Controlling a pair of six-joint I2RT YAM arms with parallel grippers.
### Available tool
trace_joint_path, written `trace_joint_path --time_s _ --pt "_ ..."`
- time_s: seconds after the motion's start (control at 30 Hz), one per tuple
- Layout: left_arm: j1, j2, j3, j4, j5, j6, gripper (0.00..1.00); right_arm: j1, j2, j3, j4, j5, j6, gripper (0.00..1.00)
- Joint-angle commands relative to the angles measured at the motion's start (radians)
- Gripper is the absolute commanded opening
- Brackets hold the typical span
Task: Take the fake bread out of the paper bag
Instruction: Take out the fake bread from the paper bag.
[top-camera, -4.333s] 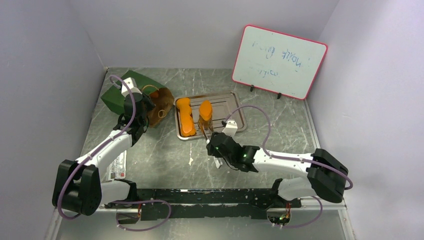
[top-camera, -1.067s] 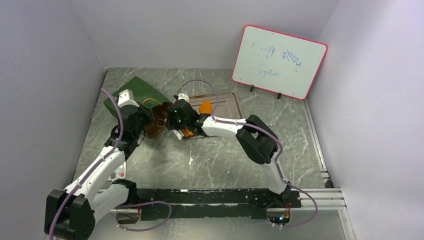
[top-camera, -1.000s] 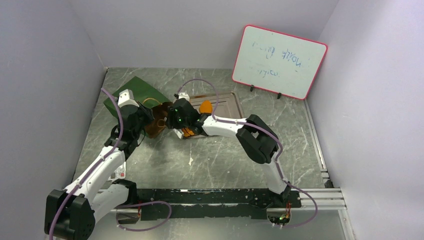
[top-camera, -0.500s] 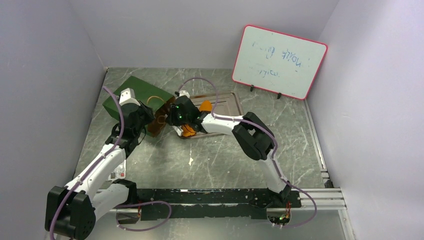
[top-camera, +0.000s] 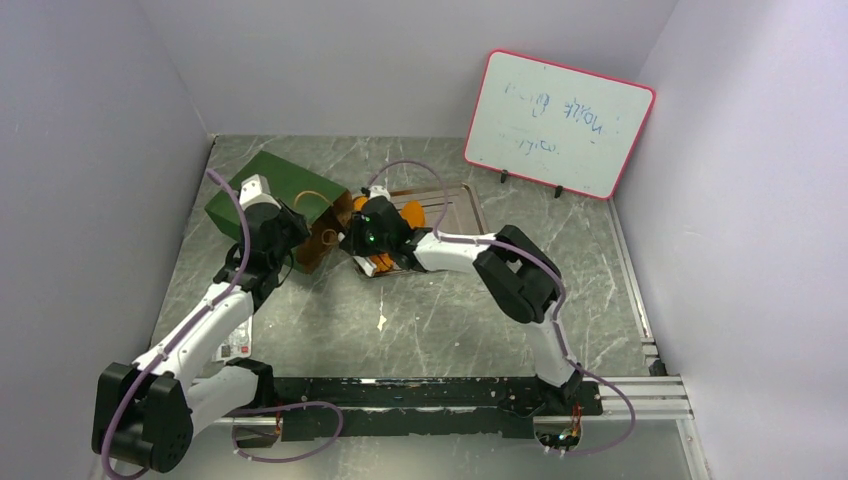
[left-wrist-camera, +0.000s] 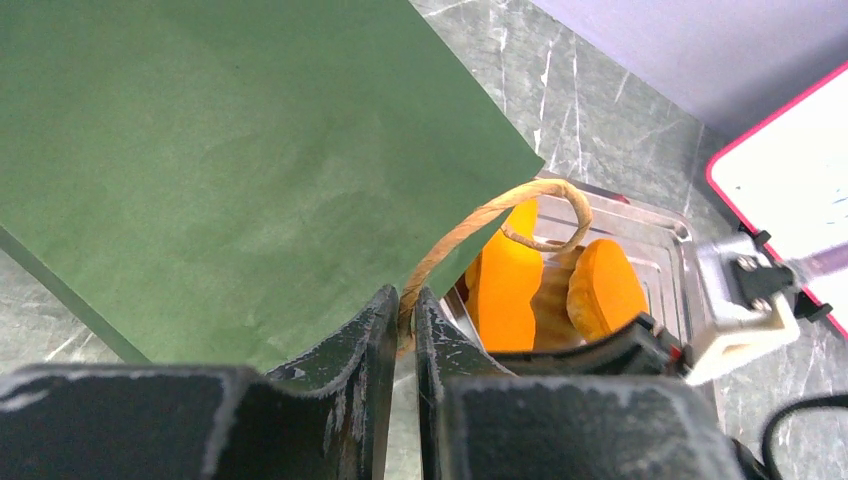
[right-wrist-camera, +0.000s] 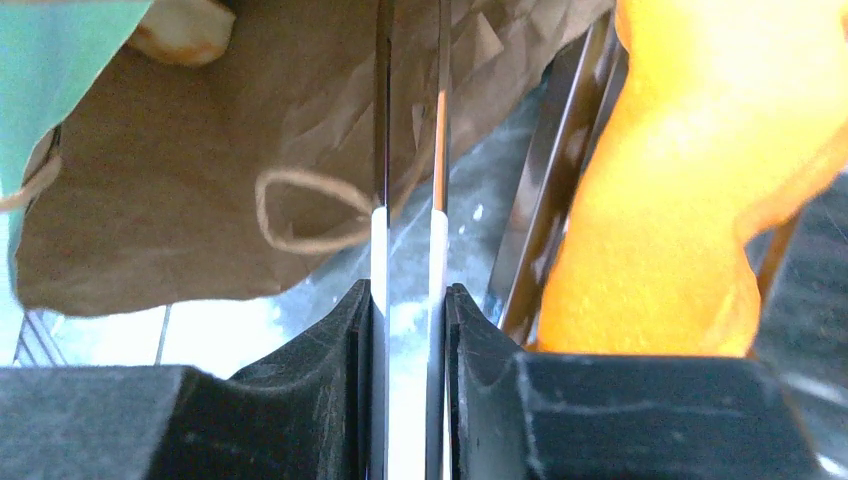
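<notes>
Left arm (top-camera: 215, 312) is reaching forward, left gripper (left-wrist-camera: 400, 300) pinching the cord handle (left-wrist-camera: 480, 222). Right arm (top-camera: 468, 250) is stretching across leftward, right gripper (right-wrist-camera: 408, 295) squeezing the tongs (right-wrist-camera: 379, 250).

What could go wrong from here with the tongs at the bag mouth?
The left fingers pinch only the cord handle, so the paper bag may shift or sag when prodded.
The tongs in the right fingers point past a loose cord loop and might snag it.
Bread on the tray lies close beside those fingers and could get nudged.
</notes>
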Motion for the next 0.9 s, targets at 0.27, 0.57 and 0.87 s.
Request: trace_joint_path --time_s 0.27,0.57,0.87 --pt "0.005 0.086 0.076 0.079 -0.082 -0.023 0.07 0.063 -0.310 -0.219 0.013 0.085 0.001 0.00" --pt "0.005 0.161 0.129 0.111 -0.136 -0.007 0.07 0.143 -0.495 -0.337 -0.091 0.197 0.005 0.00" --pt "0.005 0.183 0.163 0.124 -0.172 0.023 0.07 0.234 -0.648 -0.445 -0.194 0.321 0.046 0.00"
